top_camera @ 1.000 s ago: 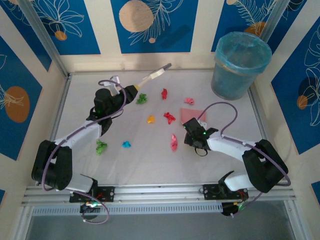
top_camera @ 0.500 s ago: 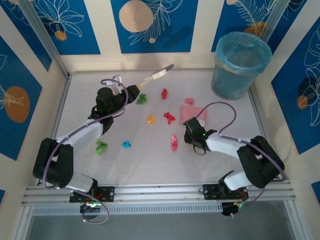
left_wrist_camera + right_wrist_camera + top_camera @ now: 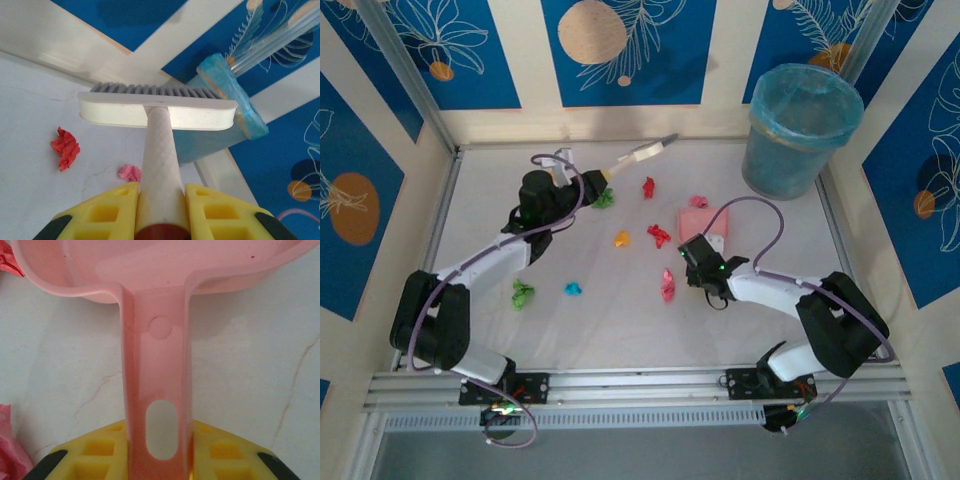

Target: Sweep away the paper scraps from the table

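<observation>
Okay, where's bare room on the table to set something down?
Bare: the table's near strip in front of the cyan scrap; the far-left corner, left of the brush; the right edge in front of the bin. Crowded: the middle, around the paper scraps and dustpan.

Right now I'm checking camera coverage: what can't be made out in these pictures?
Top view: bin contents, too small and blurred; dustpan handle, under the right gripper.
Right wrist view: dustpan bowl, cut off by the top edge.
Left wrist view: brush bristles, mostly behind its head.
</observation>
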